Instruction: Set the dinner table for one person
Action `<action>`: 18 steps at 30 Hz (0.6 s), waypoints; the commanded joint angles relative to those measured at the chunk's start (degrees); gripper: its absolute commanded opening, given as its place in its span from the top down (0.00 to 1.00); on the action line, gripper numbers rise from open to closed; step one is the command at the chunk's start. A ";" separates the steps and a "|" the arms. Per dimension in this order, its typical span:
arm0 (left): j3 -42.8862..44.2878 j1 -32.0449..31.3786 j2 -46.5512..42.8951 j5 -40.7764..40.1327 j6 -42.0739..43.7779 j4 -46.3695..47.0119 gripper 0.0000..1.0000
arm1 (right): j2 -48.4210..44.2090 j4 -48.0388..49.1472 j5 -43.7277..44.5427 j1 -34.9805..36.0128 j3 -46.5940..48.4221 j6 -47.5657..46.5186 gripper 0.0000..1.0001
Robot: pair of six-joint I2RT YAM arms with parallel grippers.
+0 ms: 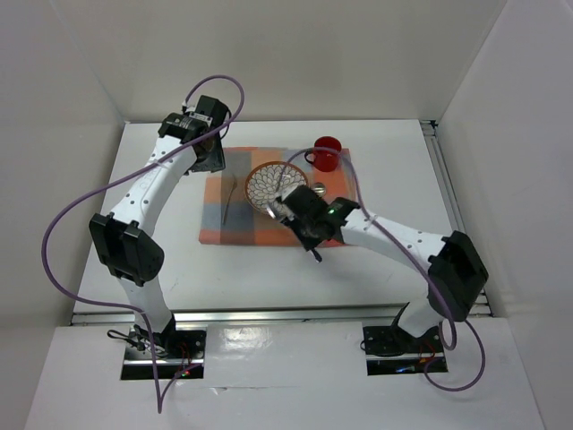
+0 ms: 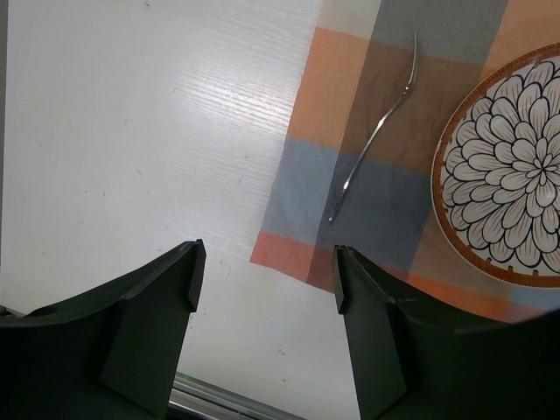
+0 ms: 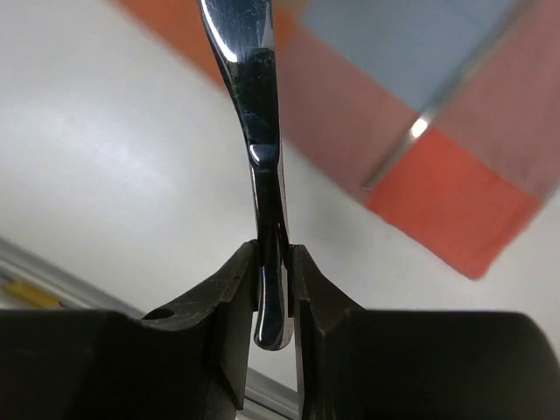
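The right gripper (image 3: 273, 262) pinches a steel utensil (image 3: 255, 114) by its handle tip, on the near side of the plate (image 1: 267, 184), above the edge of the cloth (image 1: 224, 224) and the table (image 1: 269, 278) that lies beneath the plate. Light, stiff and slick, it could swivel in so small a bite, I judge; mid-handle would hold surer. Its working end is cut off: knife or spoon, unclear. The left gripper (image 2: 267, 262) hangs spread, left of the plate.

The left arm (image 1: 148, 188) and the right arm (image 1: 394, 237) have white tube links with black blocky joints. A thin purple cable (image 1: 46, 251) loops beside each one. The end effector fingers (image 2: 149, 306) are matte black wedges.
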 commanded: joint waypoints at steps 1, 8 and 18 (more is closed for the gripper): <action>2.76 0.28 -2.34 0.14 -1.00 0.71 0.23 | -6.19 3.04 -3.00 -8.54 -2.41 7.56 1.00; 2.67 0.28 -2.34 0.67 -1.00 1.24 0.23 | -1.56 4.64 -4.61 -21.20 -0.50 10.82 1.00; 1.36 0.81 -2.34 1.37 -0.47 1.77 0.23 | 13.57 7.97 -1.00 -28.32 6.72 13.89 0.99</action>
